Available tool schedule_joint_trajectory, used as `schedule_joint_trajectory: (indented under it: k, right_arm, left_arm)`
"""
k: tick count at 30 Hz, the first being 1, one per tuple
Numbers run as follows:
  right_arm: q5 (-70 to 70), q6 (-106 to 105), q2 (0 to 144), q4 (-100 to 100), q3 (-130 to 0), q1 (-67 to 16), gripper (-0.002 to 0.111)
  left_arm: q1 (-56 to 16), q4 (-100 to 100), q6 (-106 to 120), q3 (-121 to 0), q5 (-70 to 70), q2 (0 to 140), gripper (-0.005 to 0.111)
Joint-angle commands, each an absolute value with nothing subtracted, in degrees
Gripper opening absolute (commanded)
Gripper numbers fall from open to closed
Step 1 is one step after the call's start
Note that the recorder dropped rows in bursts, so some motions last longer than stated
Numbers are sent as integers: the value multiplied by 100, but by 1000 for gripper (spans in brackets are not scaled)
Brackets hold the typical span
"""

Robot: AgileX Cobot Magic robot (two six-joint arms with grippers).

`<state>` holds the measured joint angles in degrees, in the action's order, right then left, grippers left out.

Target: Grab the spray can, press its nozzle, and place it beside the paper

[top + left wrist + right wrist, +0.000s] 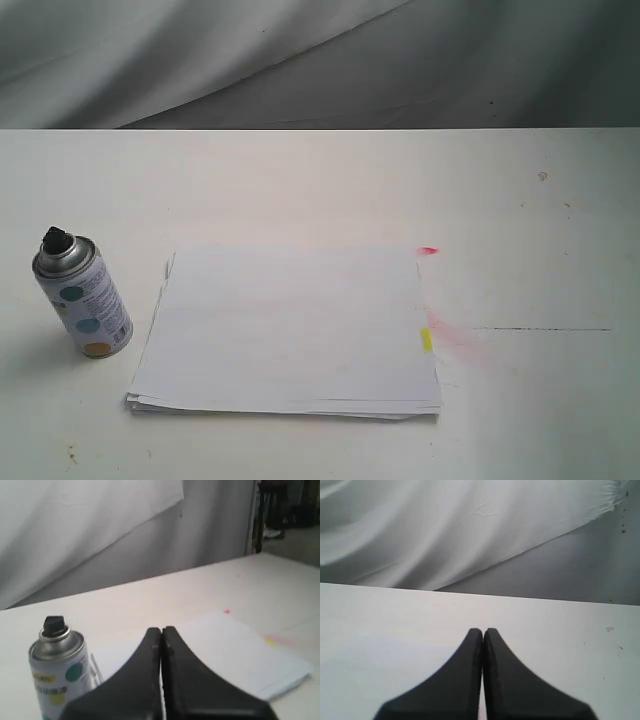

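The spray can [83, 297] stands upright at the left of the white table, silver with a white label and teal and orange dots; its black nozzle [56, 240] caps it. The paper [290, 330], a white stack with a yellow tab [427, 340], lies just right of the can. Neither arm shows in the exterior view. In the left wrist view my left gripper [161, 630] is shut and empty, with the can [57, 672] and nozzle [53, 625] beside it and the paper [240, 655] beyond. My right gripper [483, 631] is shut and empty over bare table.
Pink spray marks [455, 335] and a red spot [429, 250] stain the table [320, 190] by the paper's right edge. A thin dark line [540, 329] runs to the right. A grey-white cloth backdrop [300, 60] hangs behind the table's far edge.
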<state>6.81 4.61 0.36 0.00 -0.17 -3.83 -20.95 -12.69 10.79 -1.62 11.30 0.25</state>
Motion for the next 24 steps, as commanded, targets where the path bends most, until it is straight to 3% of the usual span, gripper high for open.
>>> schedule_joint_trajectory:
  k: [1,3,11,24]
  right_arm:
    - [673,475,0,-34,0,-343,0]
    - [673,475,0,-34,0,-343,0]
    - [673,475,0,-34,0,-343,0]
    - [673,475,0,-34,0,-343,0]
  left_arm:
    - [-2137,-2882,881,-158,-301,0,0]
    - [-2137,-3861,881,-158,-599,0,0]
    - [-2137,-3347,919,-1120,402,610,0]
    - [-2124,-2464,904,-3209,746,4988,0]
